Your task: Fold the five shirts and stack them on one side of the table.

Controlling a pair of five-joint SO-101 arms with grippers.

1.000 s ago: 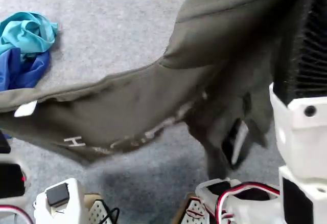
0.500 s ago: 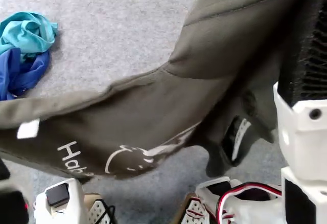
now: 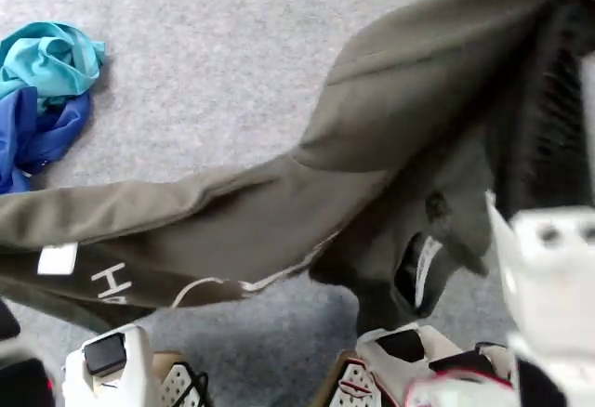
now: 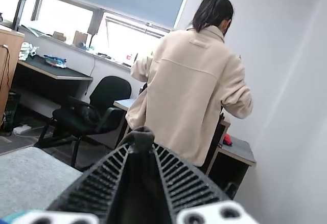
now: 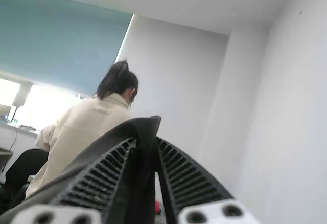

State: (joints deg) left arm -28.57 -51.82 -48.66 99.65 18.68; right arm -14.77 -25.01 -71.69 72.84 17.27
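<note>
Item: olive-grey cotton shirt (image 3: pixel 279 221), stretched in air above grey felt surface (image 3: pixel 204 63). Holders: left end effector (image 4: pixel 137 138) and right end effector (image 5: pixel 147 131), both raised above surface, each pinched tight on shirt cloth.

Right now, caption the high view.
Olive-grey shirt hangs stretched over the grey table; teal shirt and blue shirt bunched aside.

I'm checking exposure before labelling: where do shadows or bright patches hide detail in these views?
High view: the lifted olive shirt casts a soft shadow on the table beneath. Left wrist view: the windows are blown out white. Right wrist view: a window glows bright, and the right tool shows dark.
</note>
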